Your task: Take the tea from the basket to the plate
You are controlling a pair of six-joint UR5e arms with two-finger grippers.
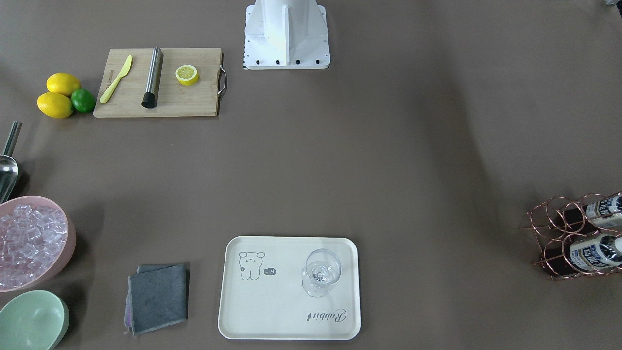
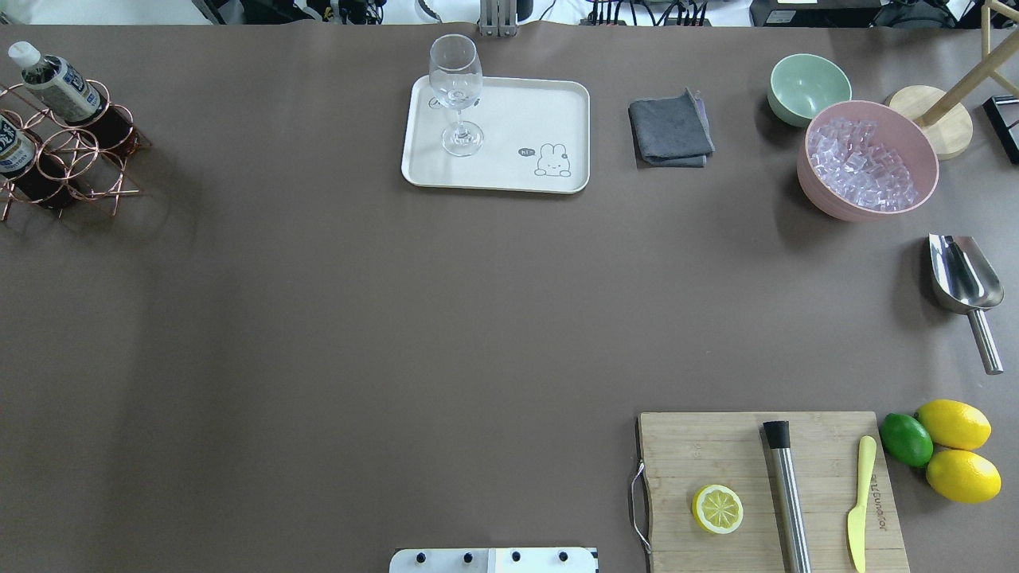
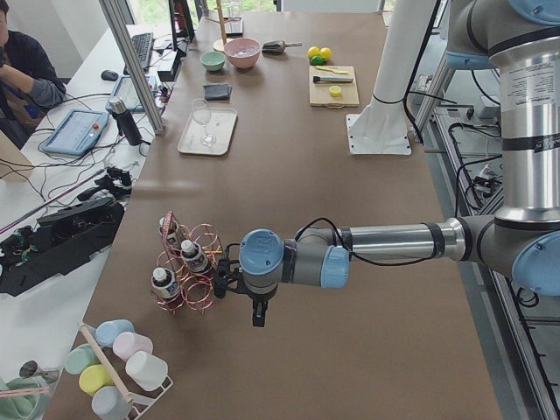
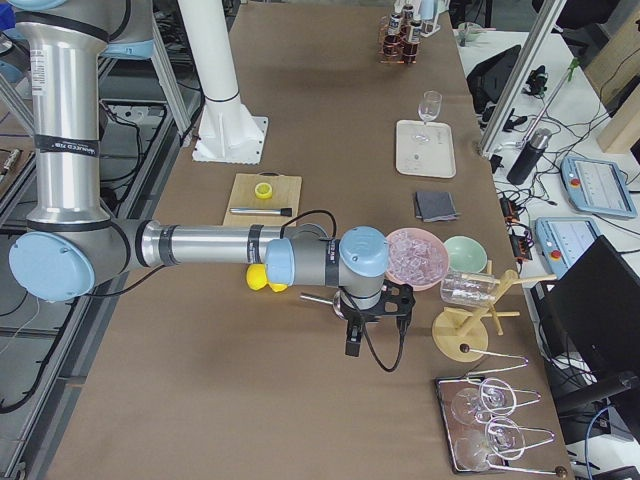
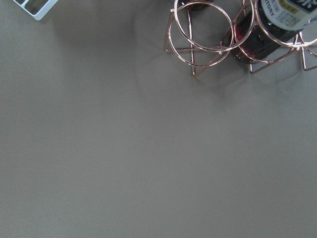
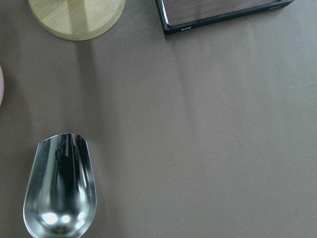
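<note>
tea (image 2: 57, 79) in basket (image 2: 70, 148), glass (image 2: 456, 87) on plate (image 2: 525, 111)

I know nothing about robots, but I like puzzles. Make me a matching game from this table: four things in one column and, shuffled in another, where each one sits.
Things:
1. stemmed glass
2. lemon half
3. tea bottle
4. ice cubes

Places:
A. in the pink bowl
B. on the cutting board
C. on the cream tray
D. in the wire basket

Pairs: 1-C, 2-B, 3-D, 4-A
</note>
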